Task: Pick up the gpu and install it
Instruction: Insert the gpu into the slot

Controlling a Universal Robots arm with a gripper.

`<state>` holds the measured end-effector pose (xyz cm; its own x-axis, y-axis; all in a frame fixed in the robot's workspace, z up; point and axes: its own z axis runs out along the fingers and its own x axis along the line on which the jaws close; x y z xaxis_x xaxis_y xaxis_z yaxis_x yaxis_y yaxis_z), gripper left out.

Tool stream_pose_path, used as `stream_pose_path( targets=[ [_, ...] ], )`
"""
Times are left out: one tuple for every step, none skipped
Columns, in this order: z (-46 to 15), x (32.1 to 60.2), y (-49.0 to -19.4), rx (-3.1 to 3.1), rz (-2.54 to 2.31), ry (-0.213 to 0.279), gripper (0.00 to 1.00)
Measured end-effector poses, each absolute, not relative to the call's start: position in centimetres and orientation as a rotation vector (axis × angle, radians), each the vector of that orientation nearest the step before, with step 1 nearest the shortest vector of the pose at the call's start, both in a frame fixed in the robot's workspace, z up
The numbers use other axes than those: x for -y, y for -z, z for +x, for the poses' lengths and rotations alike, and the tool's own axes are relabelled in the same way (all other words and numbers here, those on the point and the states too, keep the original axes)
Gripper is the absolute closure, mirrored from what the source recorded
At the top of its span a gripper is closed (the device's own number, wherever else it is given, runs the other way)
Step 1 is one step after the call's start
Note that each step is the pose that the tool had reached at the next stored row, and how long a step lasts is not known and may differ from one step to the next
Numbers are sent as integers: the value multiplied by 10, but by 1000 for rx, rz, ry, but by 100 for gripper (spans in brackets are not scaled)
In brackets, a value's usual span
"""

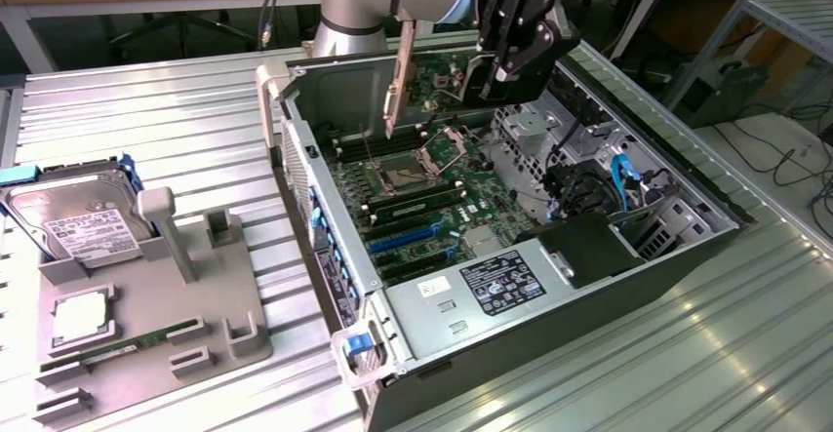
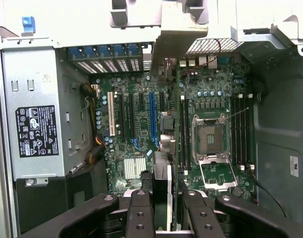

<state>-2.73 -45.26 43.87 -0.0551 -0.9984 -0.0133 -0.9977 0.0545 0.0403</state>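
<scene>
Hanging above open case (image 1: pixel 677 193): gripper-held gpu (image 1: pixel 404 71)

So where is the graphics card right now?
The gpu hangs edge-on from the gripper above the open computer case, over the motherboard near the case's far end in the exterior view.

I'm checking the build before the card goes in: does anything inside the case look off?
The CPU socket is empty, with its retention frame flipped open, so the motherboard has no processor. The gripper holds the gpu edge-on above the open case, clear of the slots. Nothing looks damaged or spilled.
</scene>
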Motion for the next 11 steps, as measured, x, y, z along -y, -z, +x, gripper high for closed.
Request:
stream_pose_path(
  targets=[
    [-27,453,-439,2268,2147,60,73],
    [-27,453,-438,2268,2147,60,73],
    [-27,453,-438,2267,2147,61,73],
    [-27,452,-432,2263,2148,63,73],
    [-28,452,-428,2263,2149,63,73],
    [-37,452,-426,2261,2151,63,73],
    [-41,452,-424,2261,2151,63,73],
    [-43,452,-423,2261,2151,63,73],
    [-46,452,-421,2261,2151,63,73],
    [-59,452,-413,2261,2151,63,73],
    [-60,453,-402,2261,2151,63,73]
  ],
)
